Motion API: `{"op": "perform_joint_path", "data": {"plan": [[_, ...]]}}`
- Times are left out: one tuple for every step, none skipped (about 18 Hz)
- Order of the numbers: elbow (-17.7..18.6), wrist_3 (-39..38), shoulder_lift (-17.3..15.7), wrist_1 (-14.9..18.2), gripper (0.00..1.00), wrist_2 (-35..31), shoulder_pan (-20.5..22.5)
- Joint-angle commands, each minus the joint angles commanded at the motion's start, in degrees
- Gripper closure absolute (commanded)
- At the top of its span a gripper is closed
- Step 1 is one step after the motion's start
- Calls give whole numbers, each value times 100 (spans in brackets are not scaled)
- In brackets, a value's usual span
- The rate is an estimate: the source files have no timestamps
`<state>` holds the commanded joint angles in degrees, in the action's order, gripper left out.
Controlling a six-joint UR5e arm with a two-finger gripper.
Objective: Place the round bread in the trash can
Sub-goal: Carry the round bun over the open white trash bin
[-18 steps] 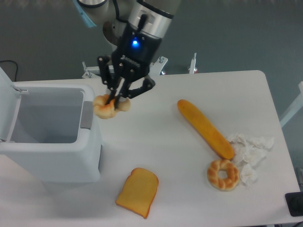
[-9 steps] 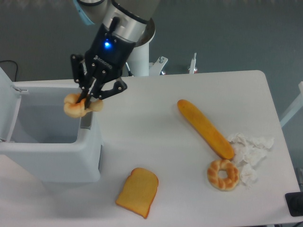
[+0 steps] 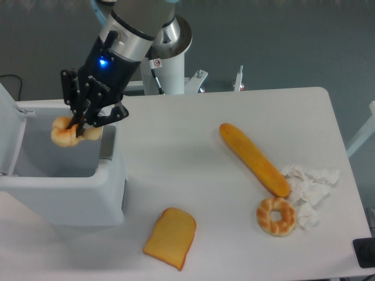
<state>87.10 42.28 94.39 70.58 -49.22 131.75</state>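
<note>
The round bread (image 3: 65, 133), a golden-brown braided ring, hangs over the open mouth of the trash can (image 3: 64, 199), near its back right part. My gripper (image 3: 78, 124) is shut on the ring, with its black fingers pinching the ring's band from above. The trash can is a white boxy bin with a grey inside at the table's left, its lid (image 3: 7, 105) standing open at the far left. A second braided ring (image 3: 276, 215) lies on the table at the front right.
A long orange baguette (image 3: 254, 158) lies diagonally right of centre, with crumpled white paper (image 3: 309, 186) beside its near end. A toast slice (image 3: 170, 237) rests near the front edge. A black object (image 3: 364, 253) pokes in at the bottom right corner.
My gripper has carried the round bread leftward, from above the table beside the bin, across the bin's right rim, to over its open inside.
</note>
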Motion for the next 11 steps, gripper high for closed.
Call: {"op": "perform_joint_path", "data": {"plan": [[17,-26,0,0,88,0,-26],[26,-35,0,0,88,0,-44],[61,-53,9,-9,88,0,-53],[88,-53,9,-9,88,0,-105],[105,-62,18,-9,88,0,-149],[158,-53,26,-9,85,0,-167],[184,-62,35,-9,85,0,-176],[193,-70,35,0,84,0,-228],[202,-123,35,-9,84,0,-246],[220,-167,35,-9,84,0,-264],[220,-176,44,-9,84,-9,-273]]}}
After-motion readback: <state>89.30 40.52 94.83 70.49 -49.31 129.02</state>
